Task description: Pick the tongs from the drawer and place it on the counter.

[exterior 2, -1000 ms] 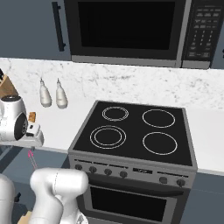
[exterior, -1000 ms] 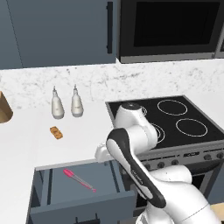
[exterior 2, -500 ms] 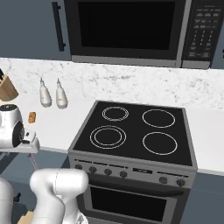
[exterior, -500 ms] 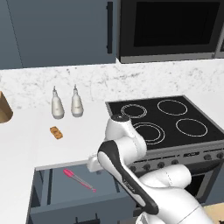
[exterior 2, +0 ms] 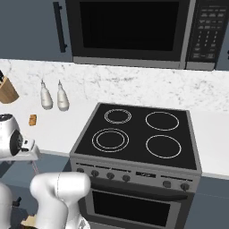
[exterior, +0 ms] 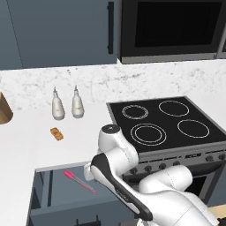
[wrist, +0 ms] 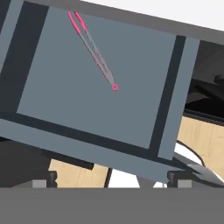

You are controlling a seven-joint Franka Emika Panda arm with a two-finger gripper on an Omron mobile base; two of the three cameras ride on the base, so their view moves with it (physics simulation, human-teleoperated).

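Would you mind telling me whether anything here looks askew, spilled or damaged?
Nothing stands out. The tongs lie diagonally on the floor of the open drawer, intact. On the counter, the two bottles stand upright beside a small orange-brown block, with no spill.

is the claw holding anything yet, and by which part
Nothing is held. The tongs lie loose on the floor of the open drawer, apart from the claw, whose tips have nothing between them.

Open drawer (exterior: 42, 194) below the counter (exterior: 26, 145): tongs (exterior: 79, 181) lie inside (magenta end rearward), beside the arm (exterior: 117, 176).
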